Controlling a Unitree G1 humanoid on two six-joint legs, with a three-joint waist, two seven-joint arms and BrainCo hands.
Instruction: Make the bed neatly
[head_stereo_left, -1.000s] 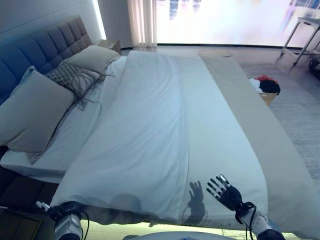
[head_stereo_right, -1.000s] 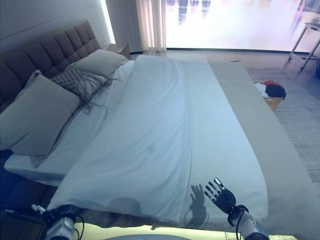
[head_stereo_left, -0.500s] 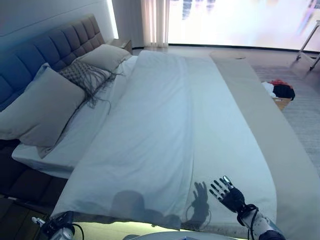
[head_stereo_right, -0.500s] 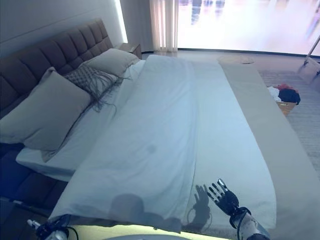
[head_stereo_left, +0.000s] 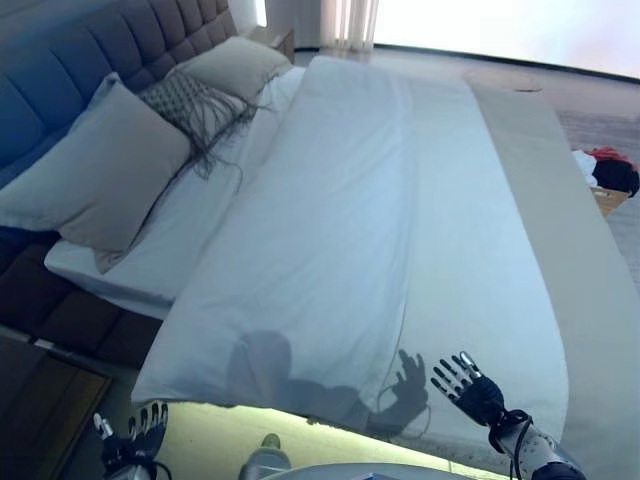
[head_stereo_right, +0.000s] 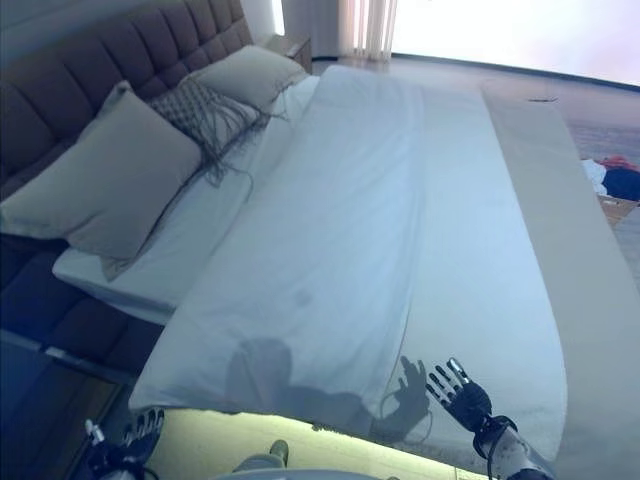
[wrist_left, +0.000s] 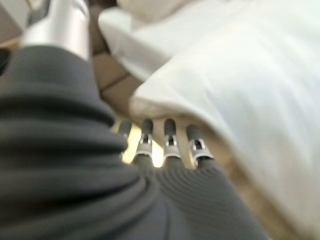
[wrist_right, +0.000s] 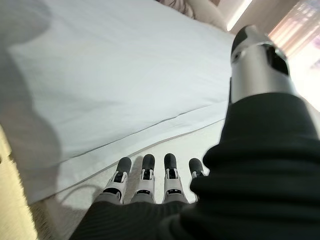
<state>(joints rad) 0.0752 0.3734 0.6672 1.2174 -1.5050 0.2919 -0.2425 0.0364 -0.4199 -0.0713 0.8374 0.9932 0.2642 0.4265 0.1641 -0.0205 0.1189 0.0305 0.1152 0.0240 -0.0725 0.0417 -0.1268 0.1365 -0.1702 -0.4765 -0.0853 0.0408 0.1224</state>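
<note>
A white duvet (head_stereo_left: 360, 220) covers most of the bed, its near edge (head_stereo_left: 300, 395) hanging over the side in front of me. A beige strip of bedding (head_stereo_left: 560, 200) runs along the right side. My right hand (head_stereo_left: 470, 385) hovers open just above the duvet's near right part, its fingers (wrist_right: 145, 175) straight and spread, its shadow beside it. My left hand (head_stereo_left: 140, 430) is low, off the bed below the duvet's near left corner (wrist_left: 150, 100), fingers (wrist_left: 170, 135) straight and holding nothing.
A large grey pillow (head_stereo_left: 100, 175), a fringed cushion (head_stereo_left: 195, 100) and a second pillow (head_stereo_left: 240, 65) lean by the padded headboard (head_stereo_left: 90, 50). A dark bedside table (head_stereo_left: 30, 400) stands at lower left. A basket of clothes (head_stereo_left: 608, 175) sits on the floor to the right.
The camera has tilted down and shifted, so the whole bed sits differently in view. My left hand has dropped away from the duvet's near corner. The right hand stays open.
</note>
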